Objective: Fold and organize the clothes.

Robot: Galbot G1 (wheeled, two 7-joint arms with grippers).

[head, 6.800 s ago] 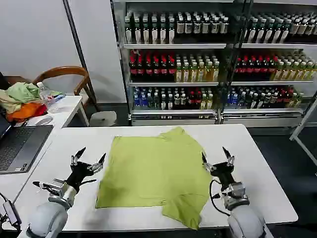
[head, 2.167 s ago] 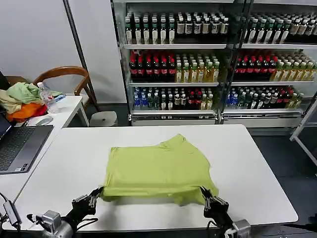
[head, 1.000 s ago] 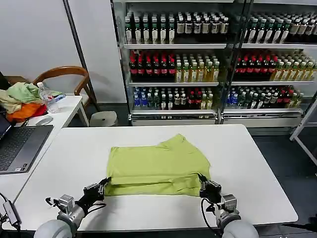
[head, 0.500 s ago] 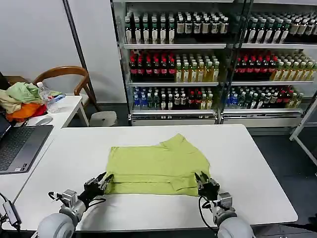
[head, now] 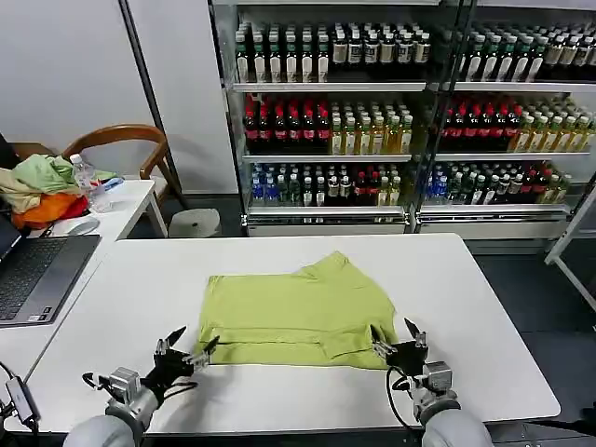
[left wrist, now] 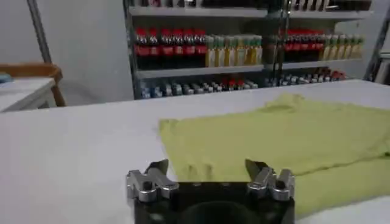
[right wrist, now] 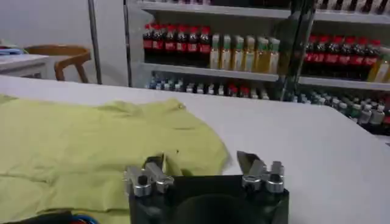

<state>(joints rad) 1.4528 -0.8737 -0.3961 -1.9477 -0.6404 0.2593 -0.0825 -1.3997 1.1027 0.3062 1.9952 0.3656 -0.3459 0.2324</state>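
Left gripper [head: 187,348]: at the near left of the white table [head: 484,307], fingers spread apart with nothing between them, tips just short of the shirt's near left corner; spread the same way in the left wrist view [left wrist: 208,172].
Right gripper [head: 401,343]: at the near right, fingers likewise parted and empty, tips at the shirt's near right corner; parted too in the right wrist view [right wrist: 201,164].
T-shirt [head: 296,312]: one, lime yellow-green, flat on the table's middle between the two grippers; folded into a wide band, long axis left to right; near edge doubled over in a straight fold, one rumpled corner sticking out toward the far right.
Chair [head: 124,138]: one, wooden, beyond the side table on the left.
Other garments [head: 39,191]: one heap of pale green, beige and orange on the side table, well apart.
Shelves [head: 400,112]: two glass-fronted units at the back, rows of bottles.
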